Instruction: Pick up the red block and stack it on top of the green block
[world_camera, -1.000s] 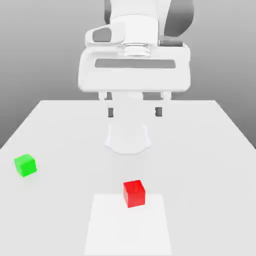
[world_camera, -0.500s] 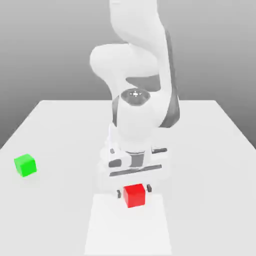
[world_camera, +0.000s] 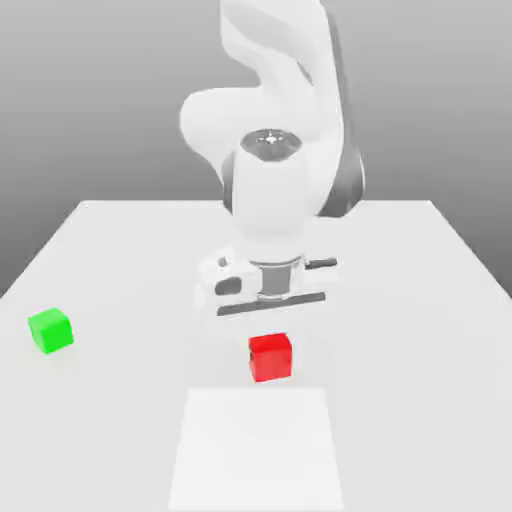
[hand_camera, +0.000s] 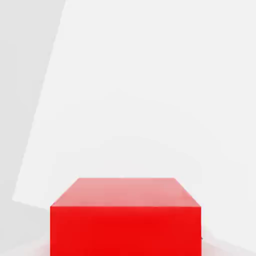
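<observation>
Red block (world_camera: 270, 357) and green block (world_camera: 50, 331), one each, well apart.

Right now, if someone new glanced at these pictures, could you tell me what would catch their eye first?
The big white arm dominates the exterior view, bent down over the middle of the white table. Directly beneath its hand sits the bright red block, lifted just clear of the table and held in the shut hand. Far off towards the exterior view's left, the green block rests alone on the table.
</observation>
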